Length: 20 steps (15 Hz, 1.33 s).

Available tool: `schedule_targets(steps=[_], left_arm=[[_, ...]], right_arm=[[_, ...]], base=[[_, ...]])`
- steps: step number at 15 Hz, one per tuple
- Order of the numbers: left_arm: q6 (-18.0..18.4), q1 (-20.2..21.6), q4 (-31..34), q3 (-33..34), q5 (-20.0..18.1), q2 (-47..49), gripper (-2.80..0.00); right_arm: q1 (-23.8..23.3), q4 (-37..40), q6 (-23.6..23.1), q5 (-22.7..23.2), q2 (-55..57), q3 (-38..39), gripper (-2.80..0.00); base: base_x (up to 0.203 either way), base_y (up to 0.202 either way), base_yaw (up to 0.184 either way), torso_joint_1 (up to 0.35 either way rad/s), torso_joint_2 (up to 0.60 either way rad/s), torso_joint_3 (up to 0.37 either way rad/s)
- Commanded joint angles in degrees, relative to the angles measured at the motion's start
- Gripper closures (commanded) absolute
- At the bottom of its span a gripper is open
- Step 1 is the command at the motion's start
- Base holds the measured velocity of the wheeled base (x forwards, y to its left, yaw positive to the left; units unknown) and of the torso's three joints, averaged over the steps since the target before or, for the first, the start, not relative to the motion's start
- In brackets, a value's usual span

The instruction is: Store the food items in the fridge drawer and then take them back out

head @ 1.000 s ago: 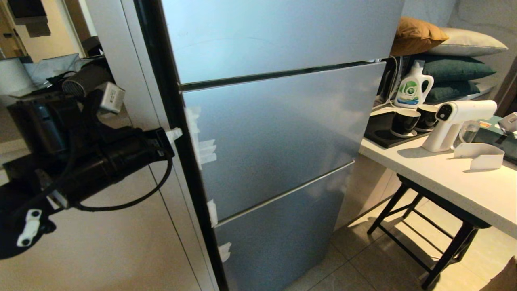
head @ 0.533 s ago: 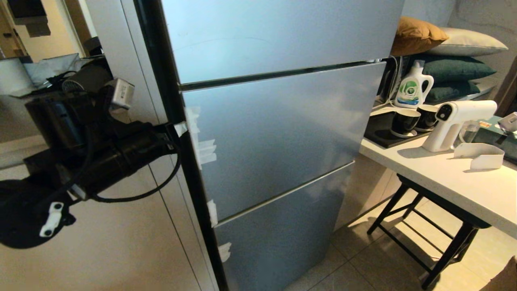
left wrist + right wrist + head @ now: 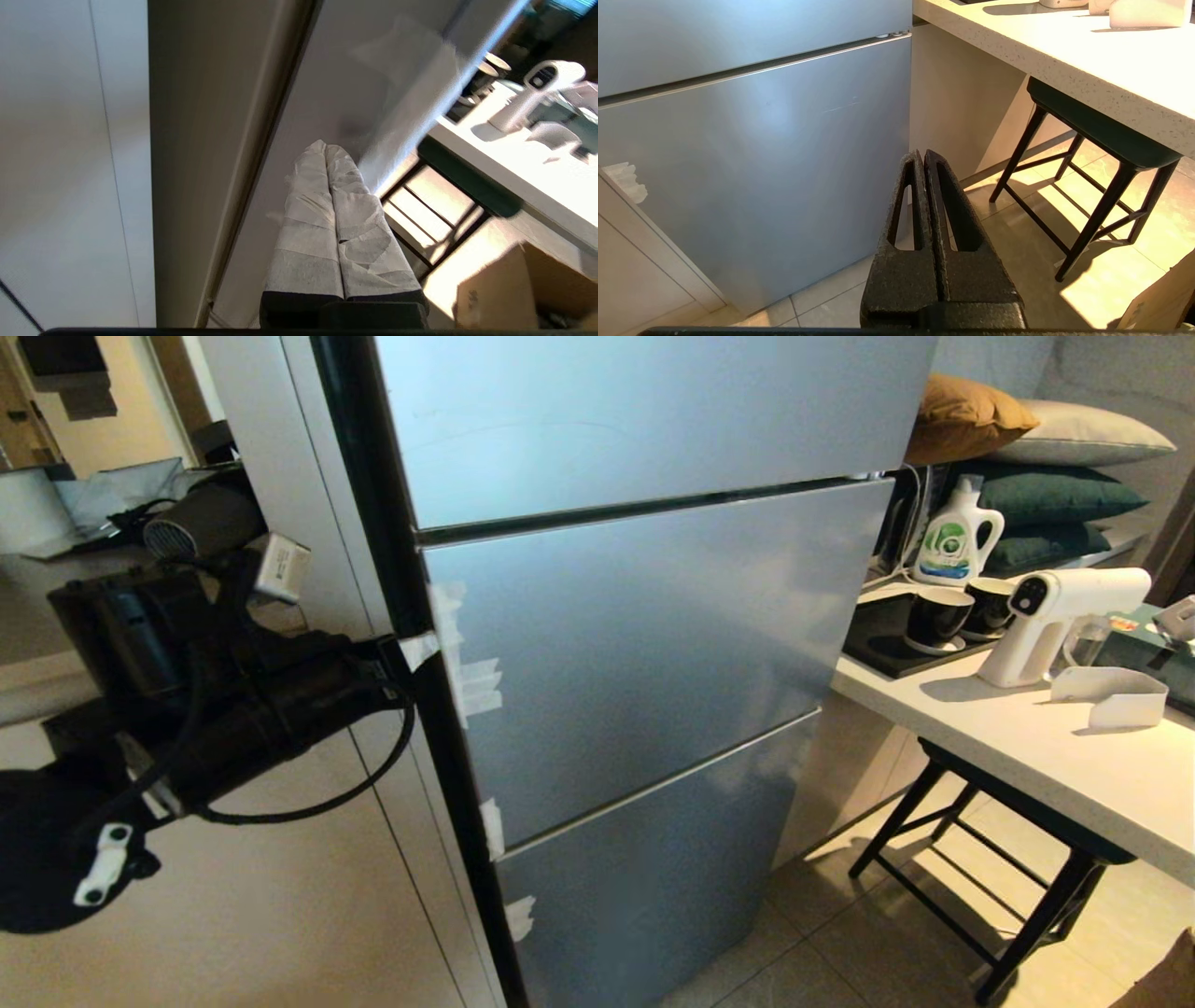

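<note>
0 food items are showing and every silver fridge panel (image 3: 644,644) is sitting closed, so storing is not yet begun. Left gripper (image 3: 417,650), fingers pressed together, is nosing the panel's edge; right gripper (image 3: 922,161) is hanging closed.

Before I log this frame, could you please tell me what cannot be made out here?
- Food items: in no view; the fridge panels are all shut.
- Drawer interior: hidden behind the lower panel.
- Left end effector: contact with the fridge edge unclear in head view.

The right pincer (image 3: 923,156), fingers pressed together, hangs before the lower silver-grey fridge panel (image 3: 752,158) and a stool (image 3: 1092,135).
</note>
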Motion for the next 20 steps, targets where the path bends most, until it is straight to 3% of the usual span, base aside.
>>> schedule_targets(steps=[1,4,10,12,14,20], left_arm=[[-0.1,-1.4,-0.1,1.4,-1.6,-1.8,0.00],[-1.7,-3.3,-0.1,1.8,-2.0,-2.8,0.00],[-1.6,-4.8,-0.1,2.1,-1.6,-3.7,0.00],[-1.2,-3.1,0.4,4.2,-1.1,-6.4,0.00],[-1.2,-0.2,0.3,4.9,2.1,-6.7,0.00],[-1.4,5.0,-0.1,3.9,2.6,-4.1,0.00]], right_arm=[[0.0,0.0,0.0,0.0,0.1,0.0,0.00],[0.0,0.0,0.0,0.0,0.1,0.0,0.00],[0.0,0.0,0.0,0.1,0.1,0.0,0.00],[0.0,0.0,0.0,0.1,0.1,0.0,0.00],[0.0,0.0,0.0,0.0,0.1,0.0,0.00],[0.0,0.0,0.0,0.1,0.1,0.0,0.00]], base=[[0.000,0.000,0.000,0.000,0.00,0.000],[0.000,0.000,0.000,0.000,0.00,0.000],[0.000,0.000,0.000,0.000,0.00,0.000],[0.000,0.000,0.000,0.000,0.00,0.000],[0.000,0.000,0.000,0.000,0.00,0.000],[0.000,0.000,0.000,0.000,0.00,0.000]])
